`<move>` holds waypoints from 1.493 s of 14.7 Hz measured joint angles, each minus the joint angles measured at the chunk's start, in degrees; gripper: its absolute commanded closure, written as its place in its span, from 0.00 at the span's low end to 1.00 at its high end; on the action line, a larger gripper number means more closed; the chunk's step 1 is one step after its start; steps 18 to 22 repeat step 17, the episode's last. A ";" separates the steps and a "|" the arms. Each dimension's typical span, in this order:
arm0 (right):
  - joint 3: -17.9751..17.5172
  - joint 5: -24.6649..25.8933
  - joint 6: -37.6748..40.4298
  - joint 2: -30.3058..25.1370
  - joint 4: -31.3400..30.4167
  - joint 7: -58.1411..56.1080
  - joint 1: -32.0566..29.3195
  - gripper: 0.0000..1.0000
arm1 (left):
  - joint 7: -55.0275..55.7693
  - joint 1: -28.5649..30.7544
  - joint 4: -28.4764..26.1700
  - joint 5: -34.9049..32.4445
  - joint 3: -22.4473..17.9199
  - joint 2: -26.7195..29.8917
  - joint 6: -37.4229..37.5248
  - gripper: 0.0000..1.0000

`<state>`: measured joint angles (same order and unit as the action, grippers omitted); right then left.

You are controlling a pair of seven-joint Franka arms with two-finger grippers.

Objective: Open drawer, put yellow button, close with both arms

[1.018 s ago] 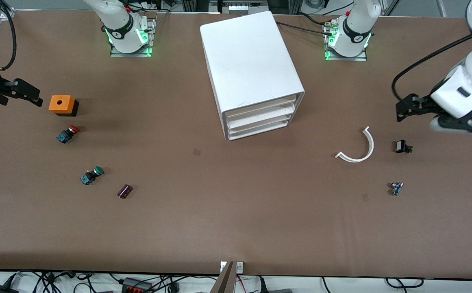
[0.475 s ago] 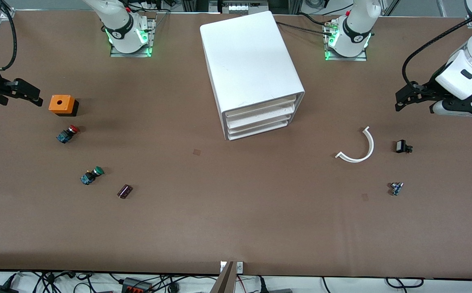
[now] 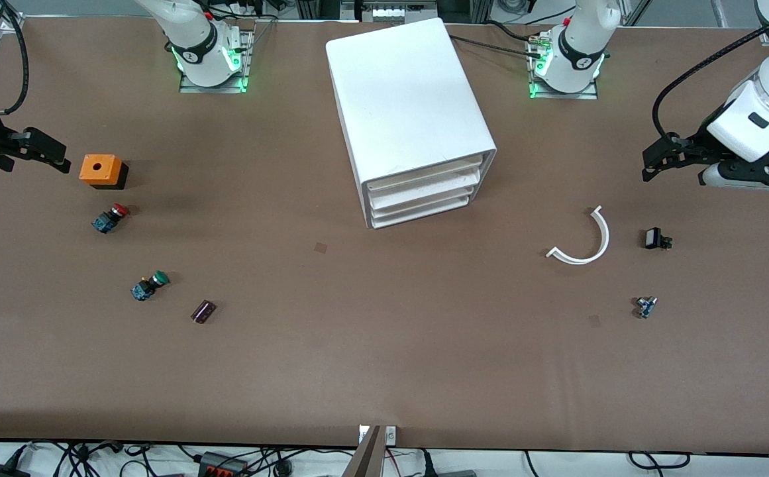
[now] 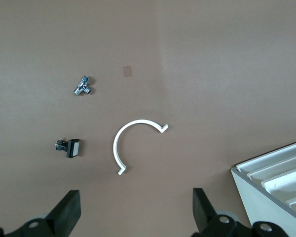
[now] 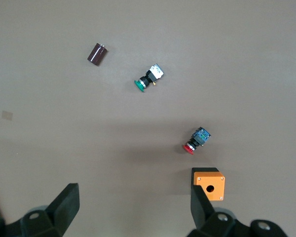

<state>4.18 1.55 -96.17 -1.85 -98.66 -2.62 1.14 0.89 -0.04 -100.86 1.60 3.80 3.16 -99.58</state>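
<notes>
Since a second ago the left gripper (image 3: 652, 162) has moved slightly toward the back of the brown bench (image 3: 384, 371), and it now hangs with jaws wide open and empty, well apart from the big white rounded-corner cabinet (image 3: 407, 99). Nothing else has shifted. The right gripper (image 3: 53, 156) waits at the right arm's end, jaws also spread and holding nothing, just beside the orange square box with a round hole (image 3: 99, 169).

The cabinet stands mid-bench between the two arm bases, and its highest shallow white tray drawer (image 3: 424, 173) sits shut, flush with the three below. No yellow-capped button shows on the bench, so its place cannot be told.

Toward the right arm's end from the cabinet lie the red-capped push-button (image 3: 110, 218), the green-capped push-button (image 3: 149, 285) and a dark maroon cylinder (image 3: 203, 311), each nearer the front camera than the cabinet. Toward the left arm's end lie a white curved plastic strip (image 3: 586, 242), a small black block part (image 3: 656, 238) and a small silver-blue metal fitting (image 3: 646, 307)
</notes>
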 measured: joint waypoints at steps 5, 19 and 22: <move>-0.01 0.00 0.00 0.00 0.00 -0.01 0.04 0.00 | 0.00 -0.05 0.01 0.00 0.00 0.00 0.24 0.00; -0.15 0.00 0.00 0.00 -0.01 -0.05 0.91 0.00 | 0.00 -0.06 0.01 0.00 -0.03 0.00 0.44 0.00; -0.15 0.00 0.00 0.00 -0.01 -0.05 0.91 0.00 | 0.00 -0.06 0.01 0.00 -0.03 0.00 0.44 0.00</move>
